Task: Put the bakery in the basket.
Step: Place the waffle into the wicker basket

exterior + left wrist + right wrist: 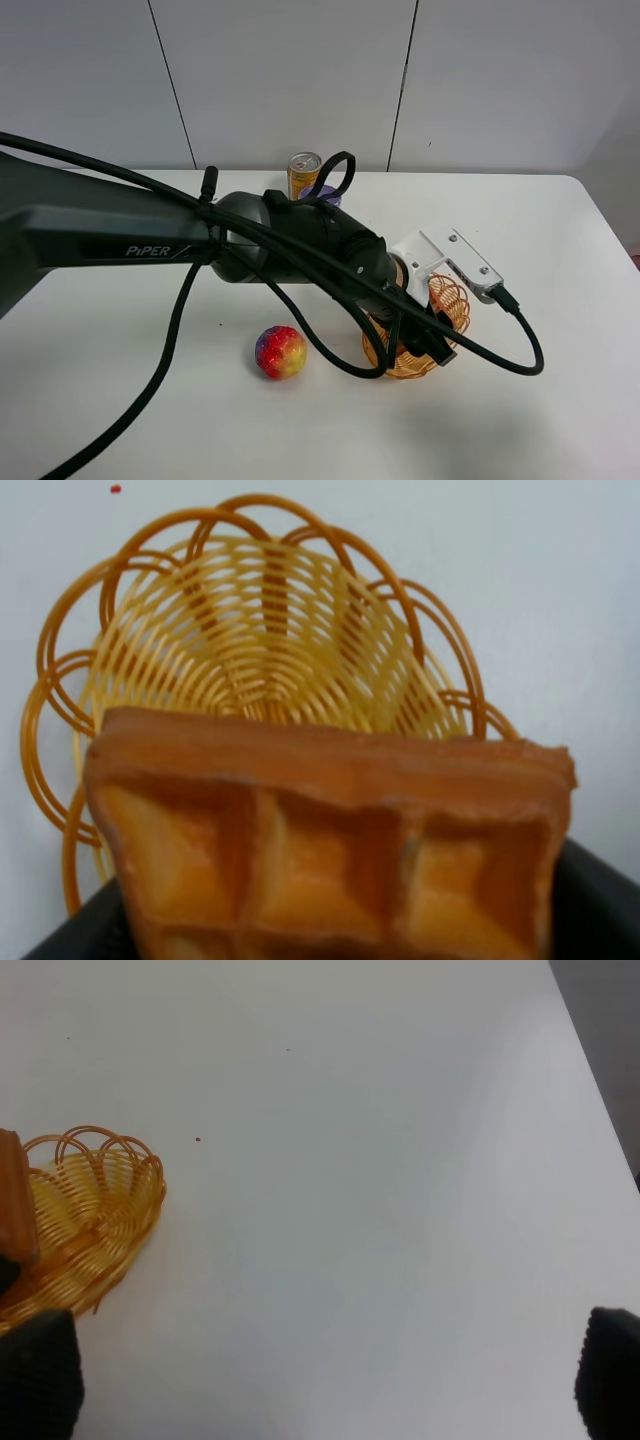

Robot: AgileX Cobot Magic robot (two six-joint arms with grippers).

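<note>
The bakery, an orange-brown waffle wedge (330, 850), sits between the dark fingers (600, 905) of my left gripper (330, 935), which is shut on it. It hangs over the middle of the woven wicker basket (250, 630). In the exterior high view the left arm reaches across to the basket (452, 300) and the left gripper (435, 345) covers part of it; the waffle is hidden there. The right wrist view shows the basket (85, 1210) and an edge of the waffle (15, 1200). My right gripper (320, 1380) is open and empty over bare table.
A red-yellow bumpy round fruit (281, 352) lies left of the basket. A yellow can (304, 172) and a purple object (327, 193) stand at the back. The white table's right edge (600, 1110) runs near the right gripper.
</note>
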